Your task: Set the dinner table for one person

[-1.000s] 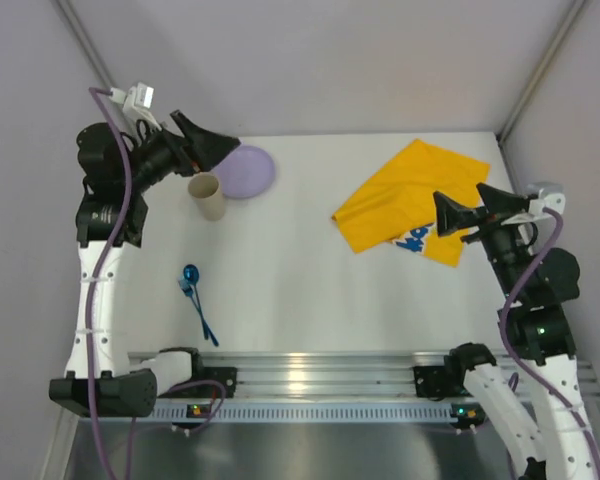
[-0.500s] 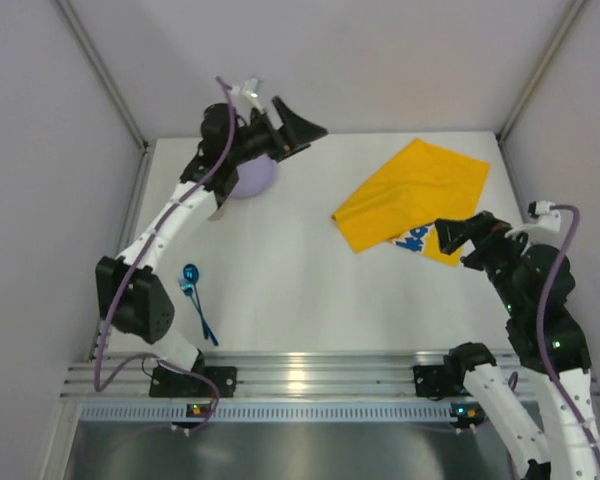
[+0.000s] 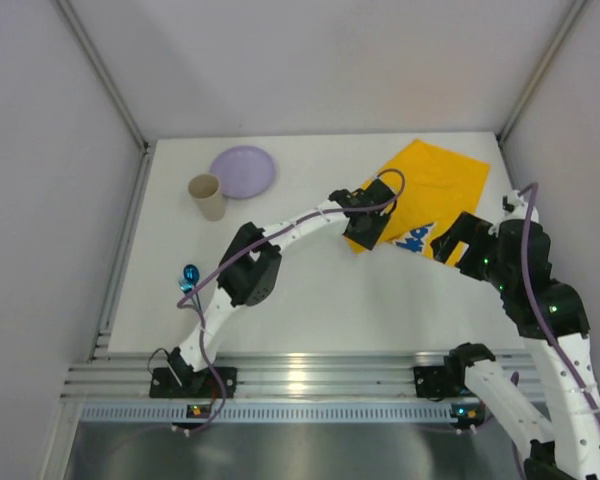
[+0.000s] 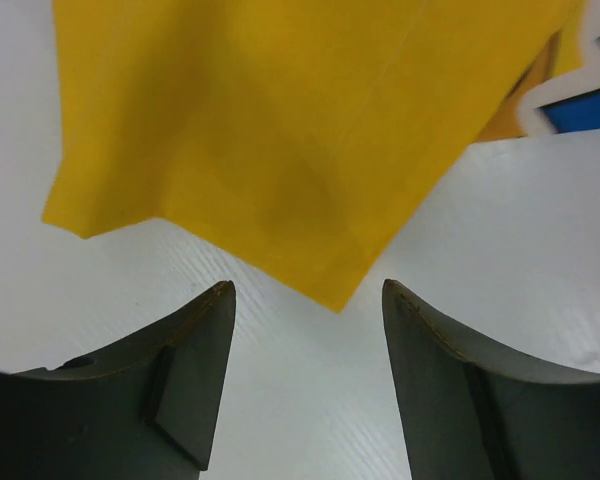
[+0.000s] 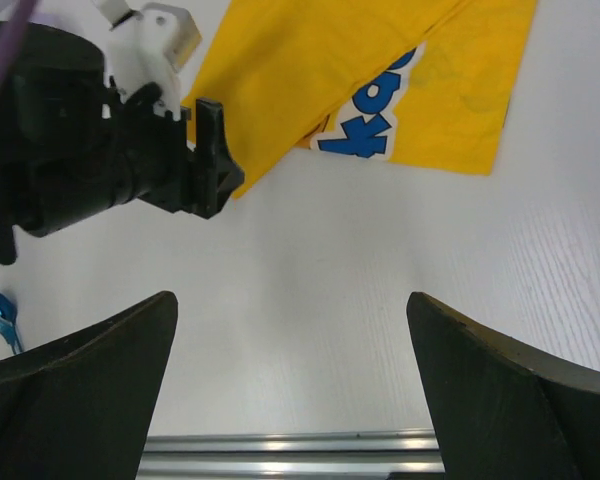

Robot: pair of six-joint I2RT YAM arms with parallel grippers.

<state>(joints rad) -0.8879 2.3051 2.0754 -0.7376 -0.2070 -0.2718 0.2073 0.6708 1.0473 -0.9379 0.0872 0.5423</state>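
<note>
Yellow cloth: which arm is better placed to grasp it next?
Left. The left end effector hovers open at a corner of the yellow cloth; the right end effector sits farther back.

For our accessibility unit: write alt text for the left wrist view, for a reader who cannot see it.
A folded yellow cloth lies on the white tabletop, its corner pointing at the left gripper, whose dark fingers stand apart, holding nothing. Blue-and-white print shows at upper right.
</note>
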